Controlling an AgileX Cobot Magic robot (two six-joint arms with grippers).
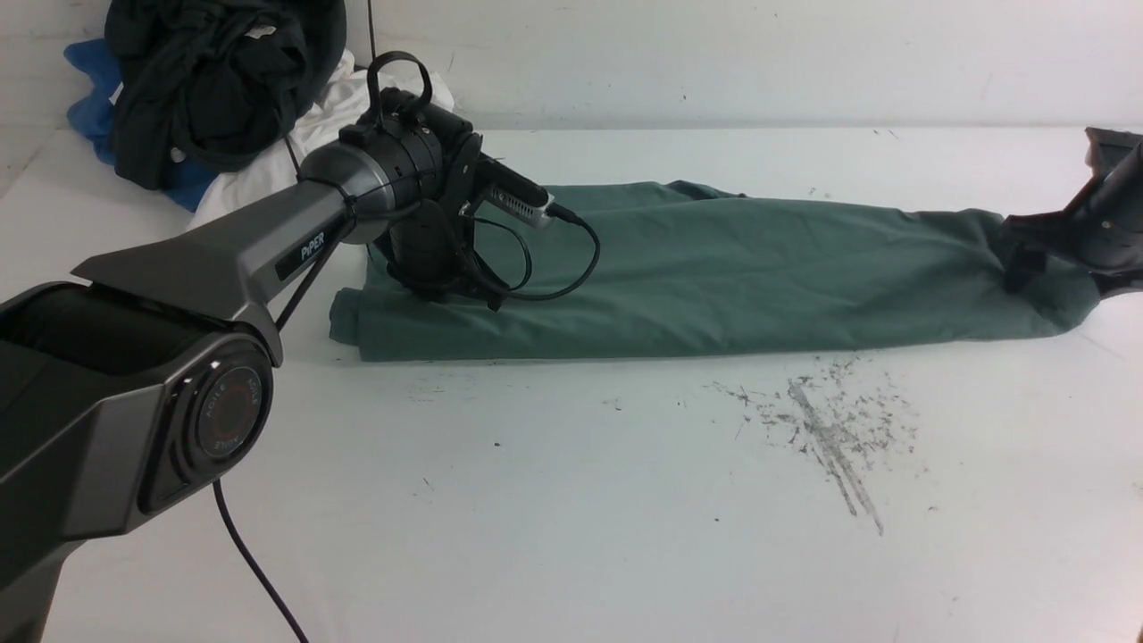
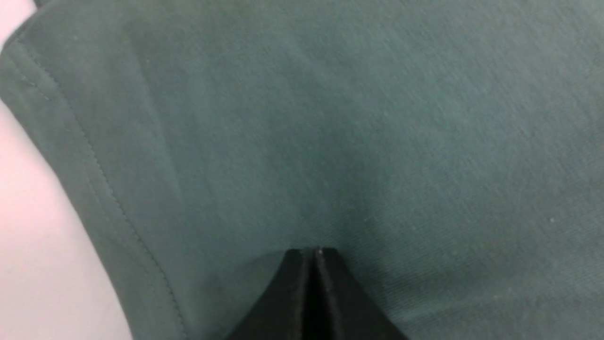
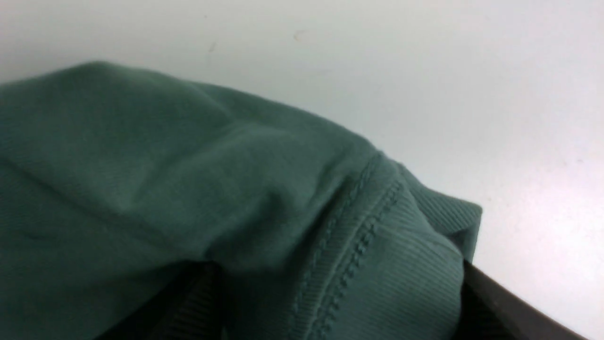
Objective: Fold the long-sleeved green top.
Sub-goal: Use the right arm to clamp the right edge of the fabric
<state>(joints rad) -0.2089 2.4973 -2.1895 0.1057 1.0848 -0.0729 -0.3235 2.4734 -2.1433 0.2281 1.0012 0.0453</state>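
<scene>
The green long-sleeved top lies folded into a long strip across the white table. My left gripper points down onto the strip's left end. In the left wrist view its jaws are shut, tips against smooth green cloth near a stitched hem; no cloth shows between them. My right gripper is at the strip's right end. In the right wrist view a ribbed green band bunches between its wide-apart jaws, with a dark finger on each side of it.
A pile of clothes sits at the back left corner: a black garment on top of blue cloth and white cloth. Dark scuff marks streak the table in front of the top. A black cable hangs from my left arm.
</scene>
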